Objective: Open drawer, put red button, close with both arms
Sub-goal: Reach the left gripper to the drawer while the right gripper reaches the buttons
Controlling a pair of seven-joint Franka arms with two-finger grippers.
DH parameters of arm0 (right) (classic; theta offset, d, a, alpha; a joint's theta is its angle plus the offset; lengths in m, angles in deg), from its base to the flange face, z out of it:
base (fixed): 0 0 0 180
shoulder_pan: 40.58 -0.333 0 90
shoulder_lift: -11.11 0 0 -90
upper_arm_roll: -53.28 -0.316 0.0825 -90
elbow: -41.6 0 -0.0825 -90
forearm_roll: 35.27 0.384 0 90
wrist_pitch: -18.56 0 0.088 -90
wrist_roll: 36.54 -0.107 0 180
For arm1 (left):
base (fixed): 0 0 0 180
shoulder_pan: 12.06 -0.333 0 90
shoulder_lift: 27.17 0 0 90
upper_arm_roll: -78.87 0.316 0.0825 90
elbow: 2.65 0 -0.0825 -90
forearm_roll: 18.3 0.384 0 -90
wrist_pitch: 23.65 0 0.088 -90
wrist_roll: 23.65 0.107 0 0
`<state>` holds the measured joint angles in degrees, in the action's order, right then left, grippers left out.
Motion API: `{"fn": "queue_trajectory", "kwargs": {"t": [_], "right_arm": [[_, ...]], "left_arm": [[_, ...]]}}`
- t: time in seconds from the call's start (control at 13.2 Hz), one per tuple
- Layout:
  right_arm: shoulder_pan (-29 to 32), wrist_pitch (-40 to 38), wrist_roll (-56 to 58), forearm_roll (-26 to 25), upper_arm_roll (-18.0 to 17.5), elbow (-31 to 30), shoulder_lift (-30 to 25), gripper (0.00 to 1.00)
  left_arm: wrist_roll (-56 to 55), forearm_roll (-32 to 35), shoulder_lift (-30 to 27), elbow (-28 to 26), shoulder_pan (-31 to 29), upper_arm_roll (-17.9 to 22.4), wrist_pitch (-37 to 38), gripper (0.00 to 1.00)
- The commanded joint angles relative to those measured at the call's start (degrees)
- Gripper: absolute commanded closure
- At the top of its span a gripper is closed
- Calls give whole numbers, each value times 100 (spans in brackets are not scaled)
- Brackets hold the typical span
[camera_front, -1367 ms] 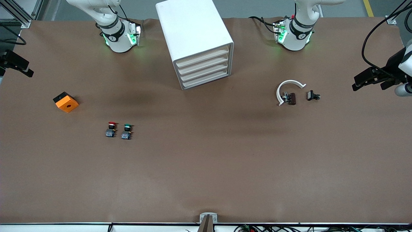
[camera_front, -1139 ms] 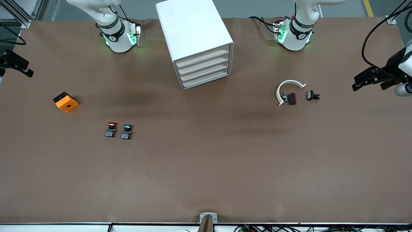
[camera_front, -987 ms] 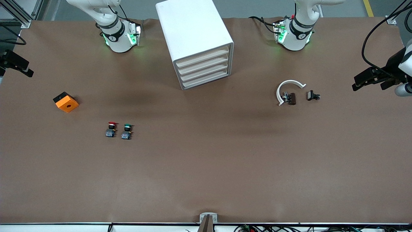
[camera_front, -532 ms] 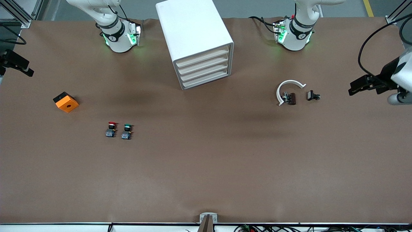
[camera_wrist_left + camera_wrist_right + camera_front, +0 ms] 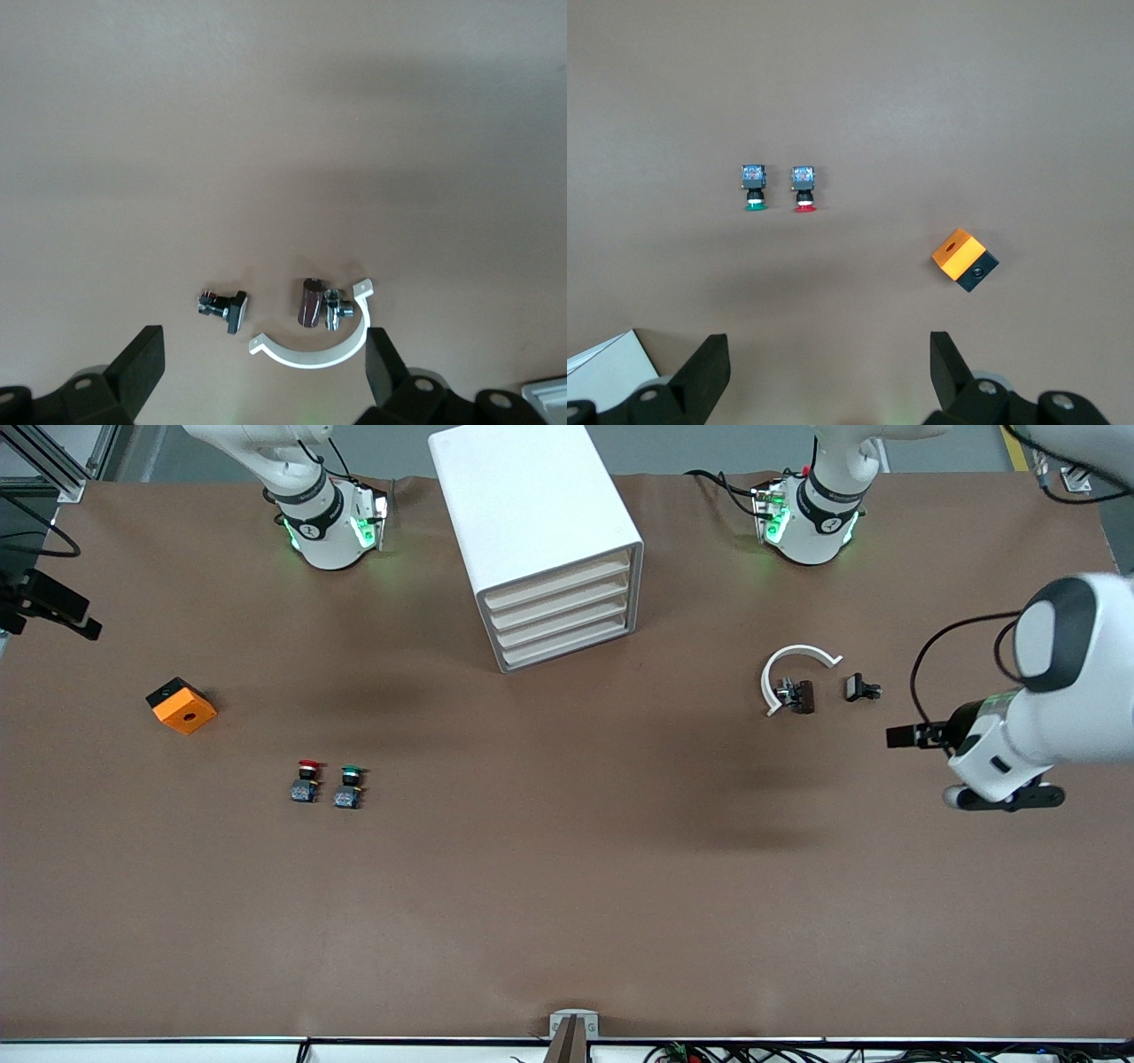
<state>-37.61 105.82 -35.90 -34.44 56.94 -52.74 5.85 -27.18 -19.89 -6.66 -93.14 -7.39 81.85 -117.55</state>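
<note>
Two claws stood apart: the right claw [image 5: 53,607] at the frame's upper left edge; the red button [image 5: 306,779] on the worktop [image 5: 567,886] lower left, beside the green button [image 5: 349,786]; the left claw [image 5: 904,736] right of centre.

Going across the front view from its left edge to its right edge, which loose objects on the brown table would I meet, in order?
Orange cube with black base → red-capped push button → green-capped push button → white four-drawer cabinet → white curved plastic clip → small black-and-metal part.
</note>
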Motion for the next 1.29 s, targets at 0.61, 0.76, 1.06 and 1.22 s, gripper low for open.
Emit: {"fn": "queue_trajectory", "kwargs": {"t": [0.61, 0.76, 1.06, 1.22], "right_arm": [[-94, 63, -90, -224, -6, 364, 1194, 0], [-234, 299, -457, -162, -14, 302, 1246, 0], [-805, 1053, -1635, -153, -14, -311, 1316, 0], [-824, 1572, -1664, -145, -23, -584, 1483, 0]], "left_arm": [[-4105, 18, 1068, 102, 429, -726, 826, 0], [-5344, -252, 1262, 111, 420, -1087, 1126, 0], [-7507, -1316, 1692, 110, 411, -1579, 1557, 0], [-8431, -1964, 1894, 137, 420, -1704, 1620, 0]]}}
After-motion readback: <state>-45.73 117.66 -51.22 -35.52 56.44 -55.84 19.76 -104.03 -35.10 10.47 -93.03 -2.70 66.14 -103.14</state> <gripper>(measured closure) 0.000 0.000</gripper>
